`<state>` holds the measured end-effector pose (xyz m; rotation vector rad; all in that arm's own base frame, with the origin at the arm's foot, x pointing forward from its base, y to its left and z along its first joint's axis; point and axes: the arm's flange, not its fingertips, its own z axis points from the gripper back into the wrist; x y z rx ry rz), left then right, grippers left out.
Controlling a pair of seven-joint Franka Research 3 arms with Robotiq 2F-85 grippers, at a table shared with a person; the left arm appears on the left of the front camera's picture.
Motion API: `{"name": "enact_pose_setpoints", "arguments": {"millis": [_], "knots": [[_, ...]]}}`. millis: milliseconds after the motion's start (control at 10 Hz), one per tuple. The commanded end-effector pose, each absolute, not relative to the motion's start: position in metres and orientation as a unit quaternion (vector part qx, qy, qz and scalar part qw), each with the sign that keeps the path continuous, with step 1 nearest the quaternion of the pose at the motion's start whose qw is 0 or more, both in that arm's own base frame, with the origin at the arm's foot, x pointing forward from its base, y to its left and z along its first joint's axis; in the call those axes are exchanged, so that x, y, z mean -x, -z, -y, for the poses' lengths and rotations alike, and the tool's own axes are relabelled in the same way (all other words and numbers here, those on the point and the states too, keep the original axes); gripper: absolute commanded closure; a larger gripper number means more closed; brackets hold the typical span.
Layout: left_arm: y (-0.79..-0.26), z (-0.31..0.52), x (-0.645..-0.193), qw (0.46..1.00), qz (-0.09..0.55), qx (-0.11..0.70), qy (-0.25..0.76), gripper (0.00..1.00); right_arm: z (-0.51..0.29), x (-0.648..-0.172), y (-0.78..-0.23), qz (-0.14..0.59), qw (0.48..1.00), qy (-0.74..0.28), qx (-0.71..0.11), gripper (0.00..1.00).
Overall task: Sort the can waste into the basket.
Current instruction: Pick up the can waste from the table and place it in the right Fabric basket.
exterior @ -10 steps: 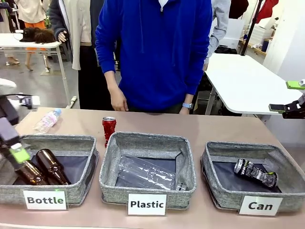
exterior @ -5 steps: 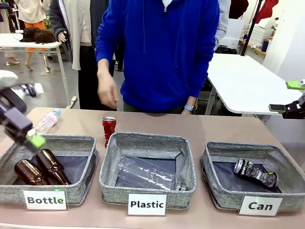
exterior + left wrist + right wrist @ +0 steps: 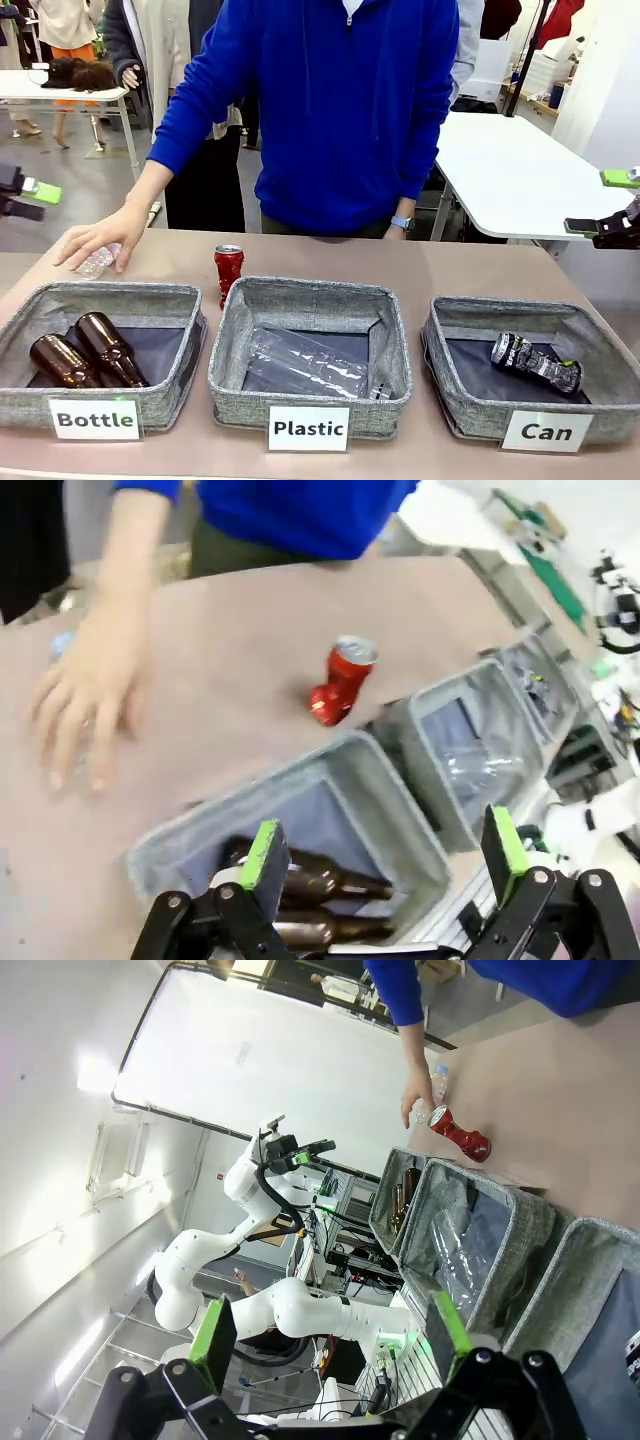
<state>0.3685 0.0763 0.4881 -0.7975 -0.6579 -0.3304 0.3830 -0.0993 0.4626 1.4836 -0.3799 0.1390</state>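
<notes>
Red metal drink can with silver top: upright on brown surface, long axis vertical, top up, just beyond the grey "Plastic" basket.
Dented black-and-silver can: on its side in the square grey fabric "Can" basket, axis roughly left–right.
Left hand: spread, raised, well left of the red can.
Right hand: spread, raised, right of the dented can.

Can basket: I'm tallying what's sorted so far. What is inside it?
One dented black-and-silver can lies on the dark base of the Can basket. The near wall hides the base's front strip. The red can stands outside it.
</notes>
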Motion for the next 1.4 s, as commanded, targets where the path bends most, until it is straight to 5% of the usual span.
{"name": "enact_pose_setpoints", "arguments": {"millis": [0, 300, 600, 1000, 1300], "knots": [[-0.484, -0.112, -0.321, 0.879, 0.298, 0.35, 0.126, 0.0, 0.101, -0.381, -0.464, 0.172, 0.718, -0.073, -0.67, 0.0], [-0.489, -0.2, -0.241, 0.884, 0.335, 0.326, 0.016, 0.0, 0.101, -0.381, -0.464, 0.172, 0.718, -0.073, -0.67, 0.0], [-0.463, -0.24, -0.218, 0.861, 0.361, 0.354, -0.052, 0.0, 0.101, -0.381, -0.464, 0.172, 0.718, -0.073, -0.67, 0.0], [-0.455, -0.228, -0.242, 0.869, 0.324, 0.373, -0.034, 0.0, 0.101, -0.381, -0.464, 0.172, 0.718, -0.073, -0.67, 0.0], [-0.456, -0.188, -0.303, 0.877, 0.31, 0.366, -0.042, 0.0, 0.101, -0.381, -0.464, 0.172, 0.718, -0.073, -0.67, 0.0]]}}
